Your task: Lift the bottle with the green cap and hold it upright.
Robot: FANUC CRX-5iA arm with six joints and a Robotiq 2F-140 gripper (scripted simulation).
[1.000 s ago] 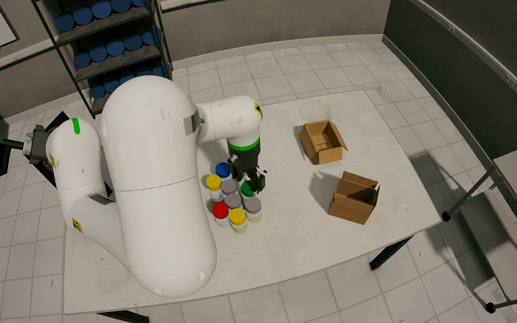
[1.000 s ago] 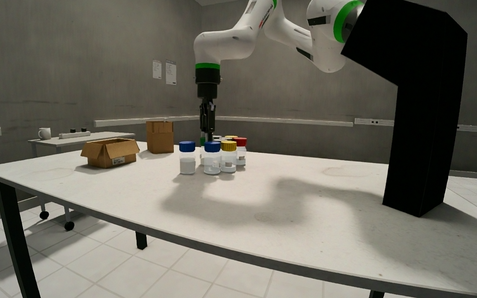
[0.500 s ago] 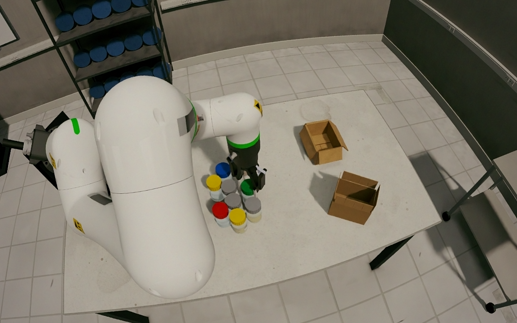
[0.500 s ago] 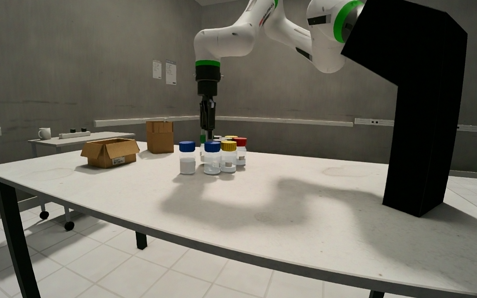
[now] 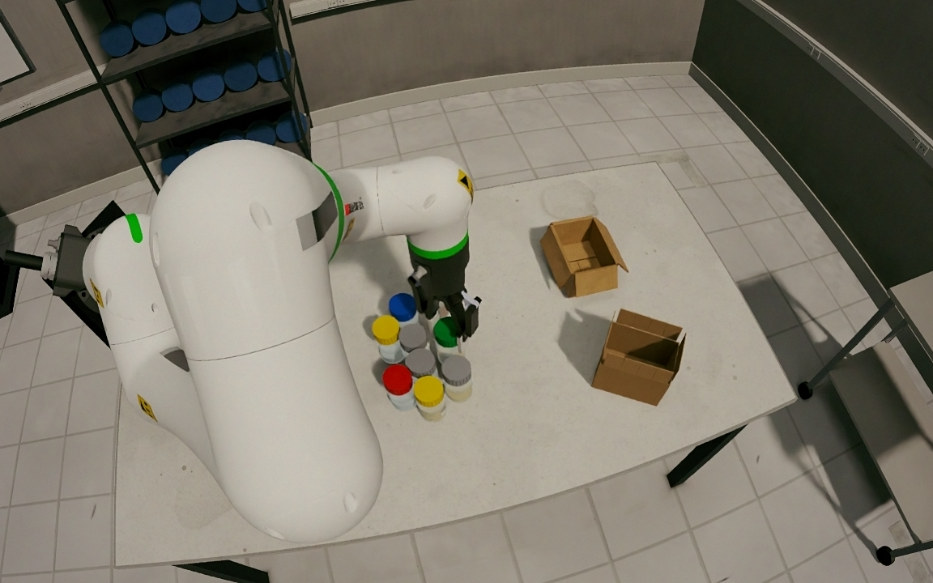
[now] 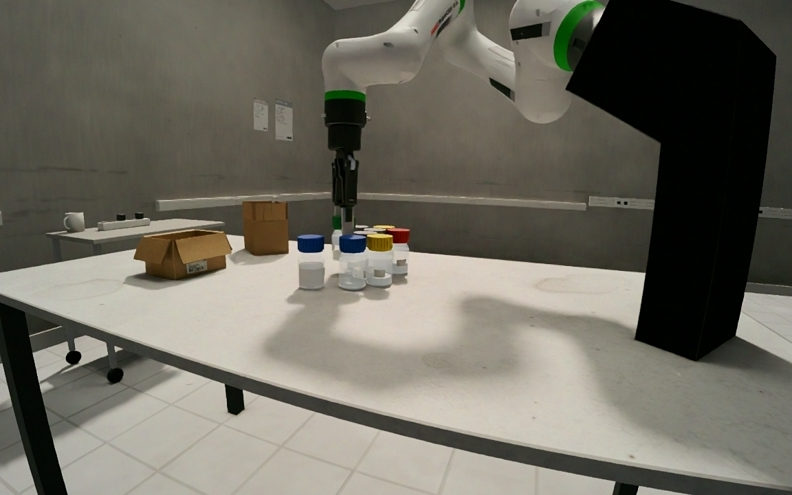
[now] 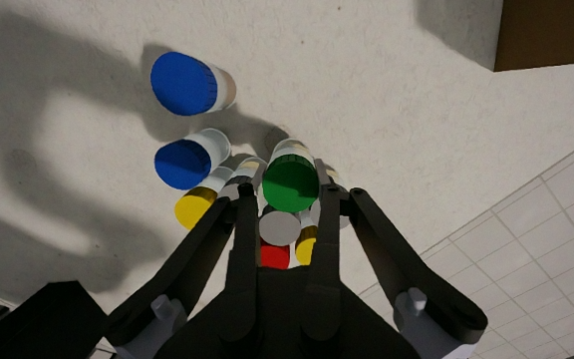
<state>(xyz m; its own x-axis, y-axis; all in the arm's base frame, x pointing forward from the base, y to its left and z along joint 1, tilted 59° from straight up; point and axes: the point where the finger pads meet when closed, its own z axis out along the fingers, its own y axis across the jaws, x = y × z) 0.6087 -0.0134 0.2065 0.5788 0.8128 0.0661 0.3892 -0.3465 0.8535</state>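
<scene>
The green-capped bottle [image 7: 290, 180] sits between my gripper's [image 7: 287, 191] two black fingers, and the fingers are shut on it just under the cap. It stands upright and is raised a little above the other bottles. In the overhead view the green-capped bottle [image 5: 446, 334] is at the right side of the cluster, under my gripper [image 5: 448, 312]. From the side view only a sliver of the green cap [image 6: 337, 222] shows below my gripper [image 6: 344, 206], behind the front bottles.
The other bottles stand close together: blue caps [image 7: 183, 83] [image 7: 182, 164], yellow [image 5: 385, 329] [image 5: 428, 390], red [image 5: 397, 379] and grey [image 5: 419, 361] [image 5: 456, 369]. Two open cardboard boxes [image 5: 582, 255] [image 5: 639, 355] lie to the right. A black block [image 6: 694, 178] stands on the table.
</scene>
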